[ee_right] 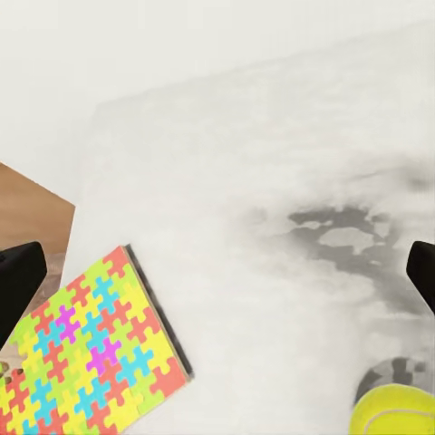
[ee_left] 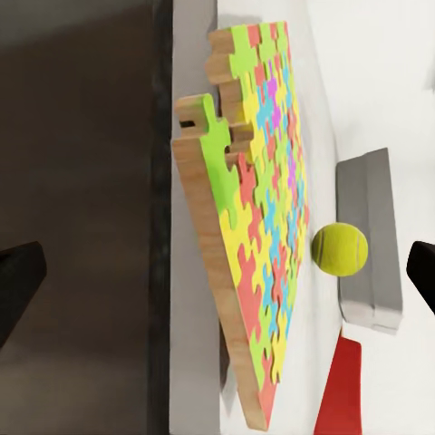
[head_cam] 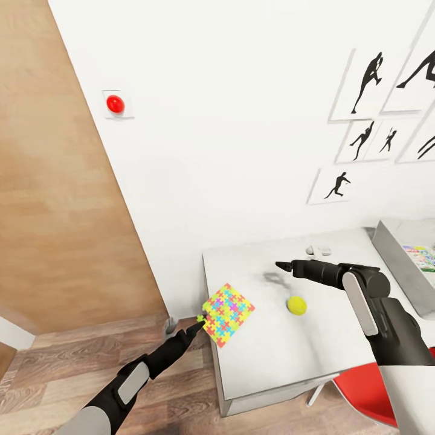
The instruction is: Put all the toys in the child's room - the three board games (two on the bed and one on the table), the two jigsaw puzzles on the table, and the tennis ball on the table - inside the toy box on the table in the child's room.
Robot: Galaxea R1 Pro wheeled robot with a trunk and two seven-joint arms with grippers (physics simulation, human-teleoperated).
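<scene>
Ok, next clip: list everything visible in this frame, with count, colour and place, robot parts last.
jigsaw puzzle: one, multicolour, at the middle of the table's left edge, overhanging the edge.
tennis ball: one, yellow-green, on the table right of the puzzle.
toy box: one, light grey, at the table's right end, printed boxes inside.
table: one, light grey top, against the white wall.
small pale object: one, whitish, at the table's back; too small to identify.
red button: one, on the wall, upper left.
silhouette pictures: several, black on white, on the wall, upper right.
door: one, brown wood, left.
chair: one, red, under the table's right side.
left gripper: fingers open at the puzzle's left corner.
right gripper: fingers open above the table behind the ball.
</scene>
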